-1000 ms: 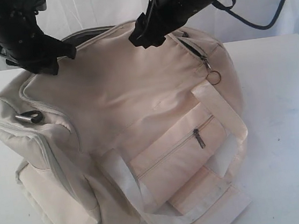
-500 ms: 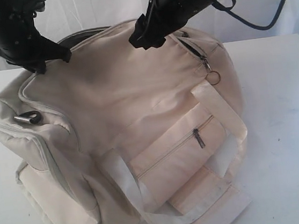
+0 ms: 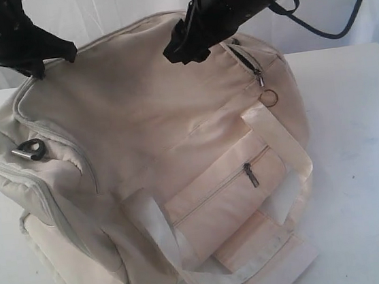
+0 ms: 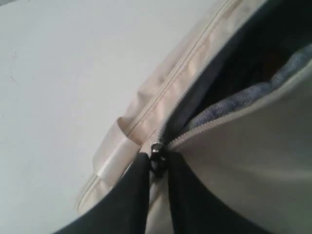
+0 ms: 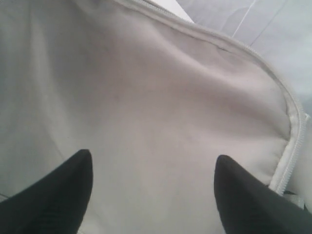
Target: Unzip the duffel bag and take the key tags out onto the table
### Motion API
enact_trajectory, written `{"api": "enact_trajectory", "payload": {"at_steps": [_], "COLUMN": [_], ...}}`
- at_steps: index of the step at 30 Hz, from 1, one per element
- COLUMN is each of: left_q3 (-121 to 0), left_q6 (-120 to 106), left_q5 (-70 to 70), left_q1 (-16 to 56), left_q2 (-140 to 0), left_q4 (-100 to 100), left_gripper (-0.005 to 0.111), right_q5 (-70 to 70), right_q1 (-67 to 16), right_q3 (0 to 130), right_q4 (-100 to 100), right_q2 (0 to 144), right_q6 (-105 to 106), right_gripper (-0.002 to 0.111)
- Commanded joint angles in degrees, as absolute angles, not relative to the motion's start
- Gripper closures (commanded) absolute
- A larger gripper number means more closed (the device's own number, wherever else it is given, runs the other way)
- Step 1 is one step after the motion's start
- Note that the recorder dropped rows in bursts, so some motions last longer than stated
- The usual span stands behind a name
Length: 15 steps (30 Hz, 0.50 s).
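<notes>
Left wrist view: the left hand [image 4: 159,165] is closed to a narrow gap on the zipper slider [image 4: 157,155] of the duffel bag [image 4: 243,175], with one dark finger on each side. The pinch sits on the slider because that part separates the teeth when drawn along the track. Past the slider, the main zipper [image 4: 195,132] is parted, showing dark lining and a strip of blue-grey fabric [image 4: 253,92]. The key tags are not visible in any view and are judged to lie inside the bag.

Exterior view: the bag rests on the white tabletop [image 3: 363,163] and fills the centre and left of the frame. The left hand works at the upper left, at the bag's rear top edge. The right hand [image 3: 180,47], at upper centre, holds nothing. The right wrist view shows its fingers spread wide above the plain cream top panel; contact with the fabric cannot be determined. This placement is judged to steady the panel against the zipper pull. Unzipping is in progress and removal has not begun.
</notes>
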State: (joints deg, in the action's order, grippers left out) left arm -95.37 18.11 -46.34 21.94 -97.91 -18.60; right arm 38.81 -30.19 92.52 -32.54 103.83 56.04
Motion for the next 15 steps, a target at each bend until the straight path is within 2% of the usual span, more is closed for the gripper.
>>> {"api": "enact_trajectory", "payload": {"at_steps": [1,2,3,8,15], "left_q3": [-95.41,-95.41,-95.41,-94.36,-87.61], "left_q6": [18.03,18.03,18.03,20.38,26.74], "left_q5": [-46.68,-45.37,-44.76,-45.48,-38.56], "left_q1": [21.90,22.24,22.49,22.95,22.95], "left_q2": [-96.49,-96.59,-96.59,-96.71,-96.71], "left_q4": [-13.59,-11.04,-10.61,-10.72,-12.33], "left_gripper": [0.055,0.048,0.048,0.048,0.052], "right_q5": [38.70,38.70,38.94,39.33,40.22], "right_q1": [-30.22,-30.22,-30.22,-30.22,-30.22], "right_q3": [92.61,92.61,92.61,92.61,92.61], "right_q4": [-32.74,-32.74,-32.74,-32.74,-32.74], "right_q2": [103.71,103.71,103.71,103.71,103.71], "right_q6": [55.33,55.33,55.33,55.33,55.33], "right_gripper": [0.043,0.043,0.043,0.043,0.043]}}
